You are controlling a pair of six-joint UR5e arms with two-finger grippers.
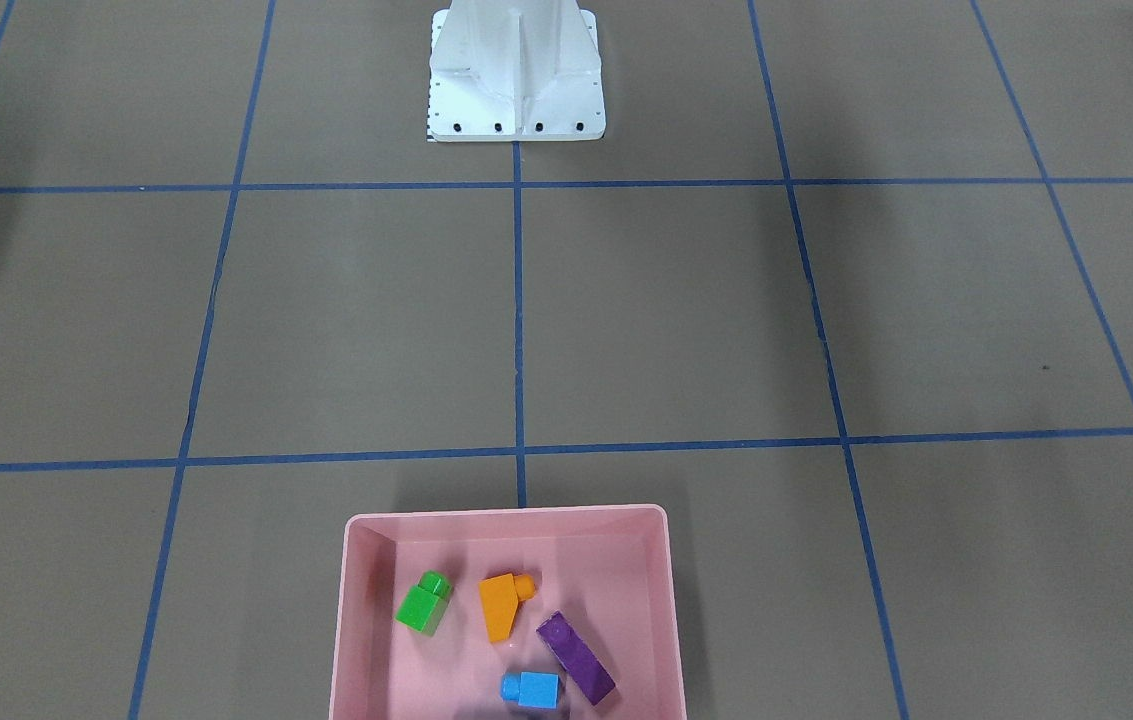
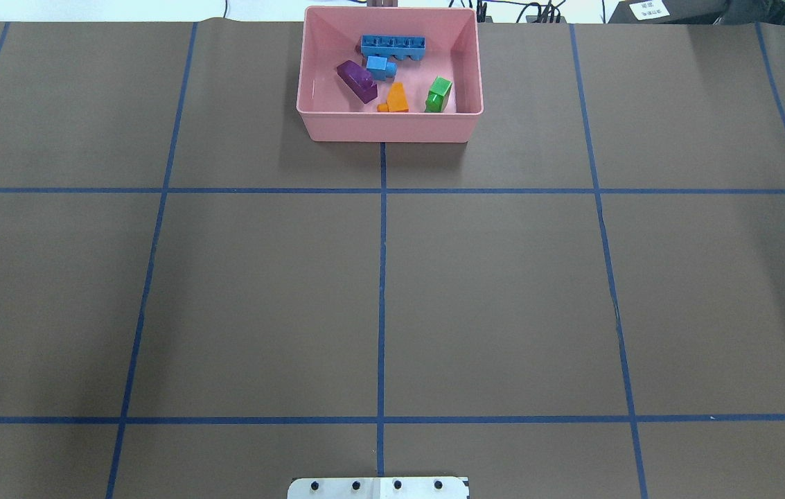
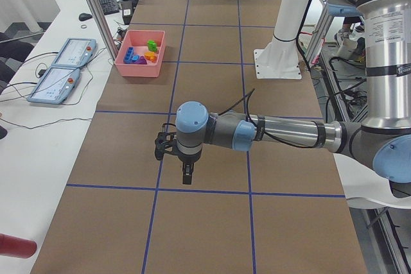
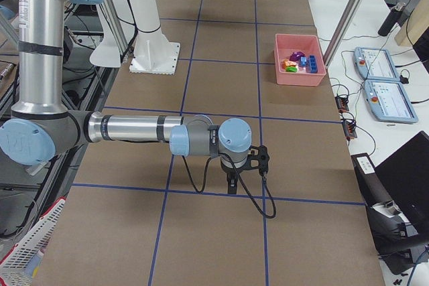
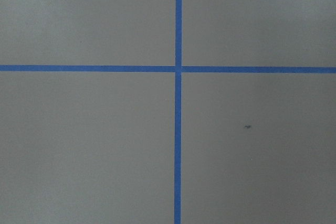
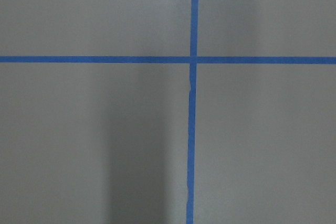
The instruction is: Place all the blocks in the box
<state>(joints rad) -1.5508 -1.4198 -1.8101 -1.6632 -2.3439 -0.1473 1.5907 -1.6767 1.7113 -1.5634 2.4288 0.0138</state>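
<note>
Overhead view: high behind the robot, looking forward and down. The white base (image 2: 378, 487) sits at the bottom edge and the pink box (image 2: 389, 129) at the far top.

Front-facing view: opposite side, steep downward look. Base at top, box cut by the bottom edge — same table (image 2: 503, 291) middle, flipped.

Side views: one at each table end, raised, looking along its length. Both take in box and base.

Wrist cameras: straight down, close — each fills with a blue tape crossing (image 5: 178, 68).
</note>
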